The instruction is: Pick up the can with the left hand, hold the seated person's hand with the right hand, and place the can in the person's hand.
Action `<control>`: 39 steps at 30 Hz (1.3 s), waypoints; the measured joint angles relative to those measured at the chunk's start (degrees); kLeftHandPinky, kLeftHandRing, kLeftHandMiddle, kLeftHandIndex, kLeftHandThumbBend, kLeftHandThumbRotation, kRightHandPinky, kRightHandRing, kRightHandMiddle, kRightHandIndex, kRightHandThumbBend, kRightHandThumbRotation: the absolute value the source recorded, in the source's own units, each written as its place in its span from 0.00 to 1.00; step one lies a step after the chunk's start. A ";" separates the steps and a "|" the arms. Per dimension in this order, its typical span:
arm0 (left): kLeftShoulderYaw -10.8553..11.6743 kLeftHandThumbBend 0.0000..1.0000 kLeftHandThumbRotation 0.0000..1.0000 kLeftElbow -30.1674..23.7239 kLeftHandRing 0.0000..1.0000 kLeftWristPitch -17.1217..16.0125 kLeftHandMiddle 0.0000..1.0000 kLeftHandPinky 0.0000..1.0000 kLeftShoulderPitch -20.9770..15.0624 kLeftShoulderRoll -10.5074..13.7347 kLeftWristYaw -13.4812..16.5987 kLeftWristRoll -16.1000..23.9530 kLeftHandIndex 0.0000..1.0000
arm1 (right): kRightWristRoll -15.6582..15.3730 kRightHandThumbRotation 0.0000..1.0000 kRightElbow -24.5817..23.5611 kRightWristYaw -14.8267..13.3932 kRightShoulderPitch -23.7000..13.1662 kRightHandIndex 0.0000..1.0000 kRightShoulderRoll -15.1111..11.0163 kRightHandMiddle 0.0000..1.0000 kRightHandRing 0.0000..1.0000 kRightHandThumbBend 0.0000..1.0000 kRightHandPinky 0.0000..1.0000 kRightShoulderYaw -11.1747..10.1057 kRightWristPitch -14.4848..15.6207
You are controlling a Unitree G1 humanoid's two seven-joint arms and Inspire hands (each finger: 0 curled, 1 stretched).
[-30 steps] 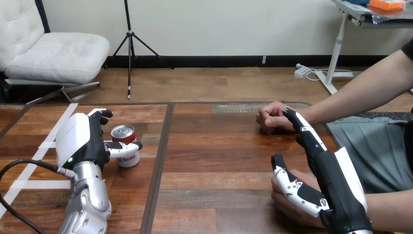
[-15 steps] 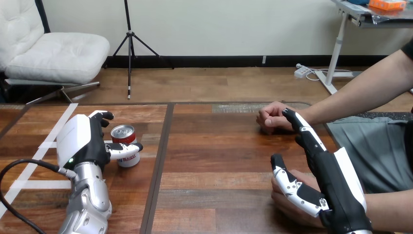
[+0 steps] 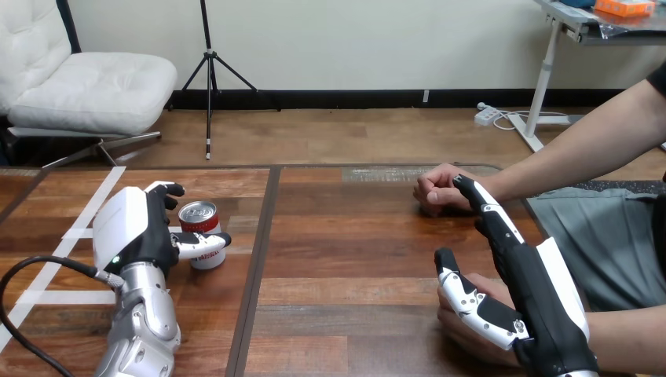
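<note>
The can is standing upright on the table, at its left side, not yet lifted.

Nearest to me, at the view's lower right, my right hand is hovering over the person's hand, which is resting on the wood beneath it. The fingers are stretching out straight and the thumb is sticking out above the person's knuckles. Nothing is curling round that hand, so I am reading this as hovering over it, not holding it.

Farther in, on the left, my left hand is at the can. Its thumb is lying across the front of the label and its fingers are curling in at the can's far left side, so the can is sitting between them. How firm a grip that is, if it is one yet, I cannot tell.

Farthest off, the person's other hand is lying as a loose fist on the table, right by my right fingertips. Whether they are touching I cannot tell.

I am judging the pick-up to be the step in hand. Next I am going to need a firm squeeze and a straight lift. After that the right fingers should be closing round the person's hand before the can is carried across the table to it.
</note>
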 measured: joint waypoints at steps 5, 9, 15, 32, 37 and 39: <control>-0.08 0.88 0.17 0.87 0.68 -0.45 0.75 0.57 -0.19 -0.02 0.00 -0.06 0.74 | -0.01 0.13 0.00 0.00 0.01 0.95 0.00 0.97 0.99 0.15 1.00 0.00 0.00; -0.24 0.87 0.17 1.54 0.68 -0.69 0.75 0.56 -0.35 -0.06 0.00 -0.06 0.75 | -0.13 0.13 0.00 0.00 0.02 0.95 -0.01 0.97 0.99 0.15 0.99 -0.01 0.00; -0.31 0.88 0.18 2.37 0.68 -0.76 0.74 0.56 -0.71 -0.25 0.00 -0.13 0.75 | -0.15 0.13 0.00 -0.01 0.02 0.94 -0.01 0.97 0.98 0.15 0.99 -0.02 0.00; -0.76 0.88 0.20 4.75 0.68 -1.51 0.74 0.56 -2.42 -0.67 0.18 -0.49 0.75 | -0.08 0.13 0.00 0.00 0.05 0.95 -0.01 0.97 0.98 0.15 0.98 -0.04 0.00; -1.03 0.88 0.20 5.93 0.70 -1.84 0.75 0.58 -3.25 -0.81 0.57 -0.81 0.76 | -0.05 0.13 0.00 0.00 0.06 0.94 0.00 0.97 0.99 0.16 0.99 -0.04 0.00; -1.11 0.88 0.21 6.37 0.71 -1.90 0.76 0.59 -3.56 -0.90 0.70 -1.09 0.76 | -0.05 0.14 0.00 0.00 0.07 0.94 -0.01 0.97 0.99 0.16 0.99 -0.04 0.00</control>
